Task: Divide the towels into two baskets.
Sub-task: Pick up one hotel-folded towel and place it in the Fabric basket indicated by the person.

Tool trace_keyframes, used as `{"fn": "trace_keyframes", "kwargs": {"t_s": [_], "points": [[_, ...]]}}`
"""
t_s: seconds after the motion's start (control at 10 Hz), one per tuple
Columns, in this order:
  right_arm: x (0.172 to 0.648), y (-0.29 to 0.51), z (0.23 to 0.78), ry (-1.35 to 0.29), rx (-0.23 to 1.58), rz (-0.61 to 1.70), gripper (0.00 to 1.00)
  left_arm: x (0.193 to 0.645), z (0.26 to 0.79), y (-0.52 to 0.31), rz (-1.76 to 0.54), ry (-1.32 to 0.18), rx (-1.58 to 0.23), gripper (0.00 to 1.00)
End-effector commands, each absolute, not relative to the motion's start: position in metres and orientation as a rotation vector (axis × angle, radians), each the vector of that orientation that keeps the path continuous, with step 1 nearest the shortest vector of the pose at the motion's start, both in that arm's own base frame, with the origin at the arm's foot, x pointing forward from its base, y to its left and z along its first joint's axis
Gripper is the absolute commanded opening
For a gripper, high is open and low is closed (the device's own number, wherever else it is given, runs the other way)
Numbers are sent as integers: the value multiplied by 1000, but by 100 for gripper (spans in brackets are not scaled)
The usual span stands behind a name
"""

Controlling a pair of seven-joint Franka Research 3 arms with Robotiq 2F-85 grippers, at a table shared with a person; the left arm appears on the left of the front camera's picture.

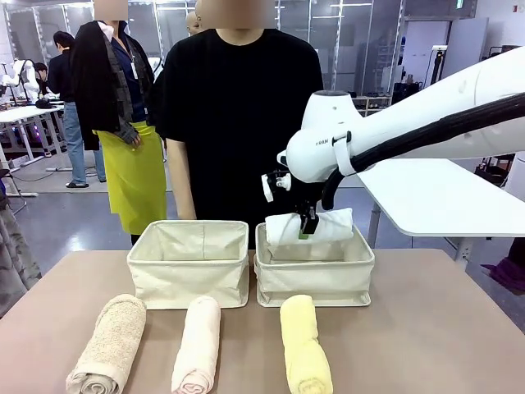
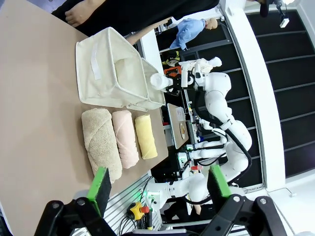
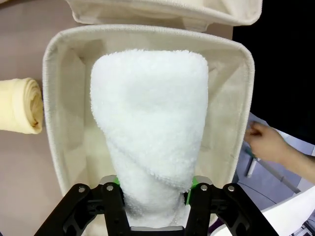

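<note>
Right claw (image 3: 153,189) over the right basket (image 1: 316,279), white towel (image 3: 150,123) pinched between its pads.
I've got the roll hanging across that basket's opening, about at rim height. The left basket (image 1: 189,275) sits right alongside. My left claw (image 2: 158,183) is spread wide above the desk (image 1: 426,328). The tan towel (image 1: 111,341), cream towel (image 1: 197,345) and yellow towel (image 1: 303,345) lie in a row before the baskets.

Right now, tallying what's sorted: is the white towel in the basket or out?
Out, just: the right gripper holds the white towel over the right basket, above its opening and not resting inside.
</note>
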State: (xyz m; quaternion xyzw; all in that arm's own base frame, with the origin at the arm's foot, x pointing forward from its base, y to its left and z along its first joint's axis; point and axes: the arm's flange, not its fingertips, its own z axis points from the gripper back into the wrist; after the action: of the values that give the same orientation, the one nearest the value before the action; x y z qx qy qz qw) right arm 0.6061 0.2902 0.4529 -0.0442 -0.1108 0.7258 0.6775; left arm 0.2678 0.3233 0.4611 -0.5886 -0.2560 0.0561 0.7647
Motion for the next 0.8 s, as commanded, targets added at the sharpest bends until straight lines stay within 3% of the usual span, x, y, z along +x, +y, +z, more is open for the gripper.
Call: {"fn": "trace_keyframes", "kwargs": {"t_s": [0.0,0.2,0.3,0.4,0.6,0.7], "points": [[616,289,444,-256,-96,1662,42,265,463,325,118,-568,-1285,100],[622,286,439,-249,-85,1651,42,265,463,325,118,-568,-1285,100],[624,284,441,-260,-87,1648,52,265,463,325,118,-568,-1285,100],[626,283,442,-262,-97,1645,74,265,463,325,118,-568,-1285,100],[627,281,443,-267,-90,1637,100,265,463,325,118,-568,-1285,100],[627,281,443,-267,-92,1637,100,265,463,325,118,-568,-1285,100]]}}
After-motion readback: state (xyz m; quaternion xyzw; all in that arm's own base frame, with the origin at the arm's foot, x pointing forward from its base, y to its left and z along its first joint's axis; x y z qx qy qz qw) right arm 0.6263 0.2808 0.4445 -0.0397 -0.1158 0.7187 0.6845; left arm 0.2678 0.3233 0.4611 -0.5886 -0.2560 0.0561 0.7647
